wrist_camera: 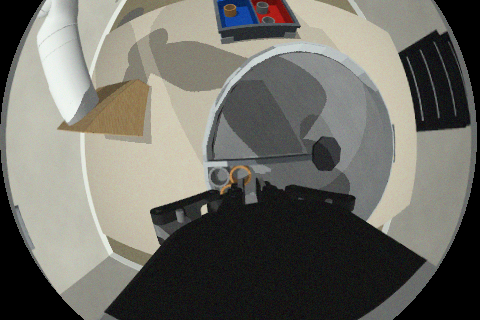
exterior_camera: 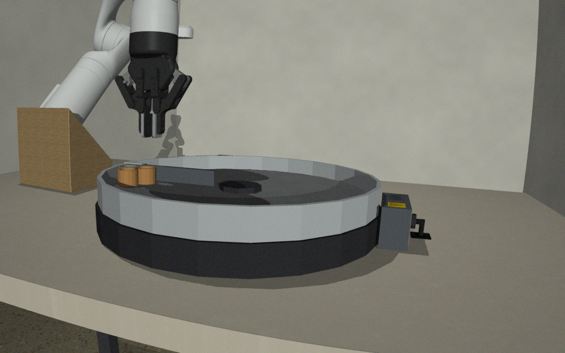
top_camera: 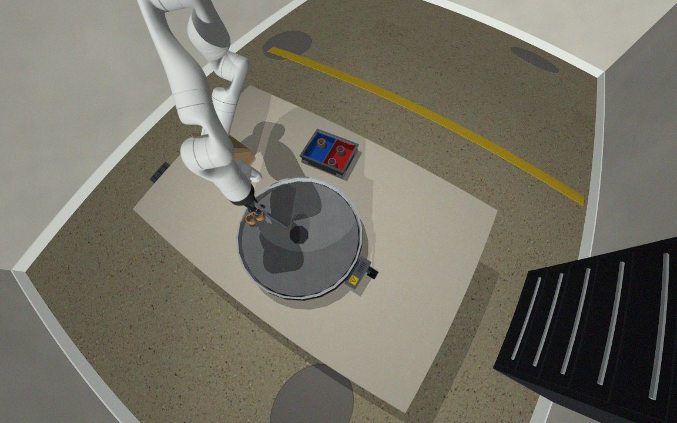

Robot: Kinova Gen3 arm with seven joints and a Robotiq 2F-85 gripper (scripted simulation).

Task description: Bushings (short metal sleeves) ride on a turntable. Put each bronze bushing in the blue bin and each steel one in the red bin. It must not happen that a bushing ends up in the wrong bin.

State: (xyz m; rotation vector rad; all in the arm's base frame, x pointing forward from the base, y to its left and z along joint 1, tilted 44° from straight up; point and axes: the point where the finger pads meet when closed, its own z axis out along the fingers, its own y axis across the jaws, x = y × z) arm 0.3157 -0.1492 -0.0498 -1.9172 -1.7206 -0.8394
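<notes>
My gripper (top_camera: 260,209) (exterior_camera: 151,135) (wrist_camera: 250,186) hangs above the left side of the turntable (top_camera: 304,284) (exterior_camera: 253,223), its fingers a narrow gap apart with nothing between them. Below it, a bronze bushing (exterior_camera: 127,176) (top_camera: 251,222) and another bronze bushing (exterior_camera: 146,175) (wrist_camera: 240,166) stand close together near the rim. A steel bushing (wrist_camera: 210,177) stands beside them, hidden in the exterior view. The blue bin (top_camera: 313,153) (wrist_camera: 237,21) holds one bronze bushing (top_camera: 321,141) (wrist_camera: 230,11). The red bin (top_camera: 345,159) (wrist_camera: 282,12) holds two steel bushings, one (wrist_camera: 262,8) behind the other (wrist_camera: 268,21).
A thin upright fence (exterior_camera: 188,175) (wrist_camera: 265,158) runs from near the rim towards the dark hub (top_camera: 298,234) (exterior_camera: 240,187), beside the bushings. A wooden block (exterior_camera: 43,149) (wrist_camera: 125,110) carries the arm's base. A grey box (top_camera: 358,273) (exterior_camera: 394,226) adjoins the turntable's outer side.
</notes>
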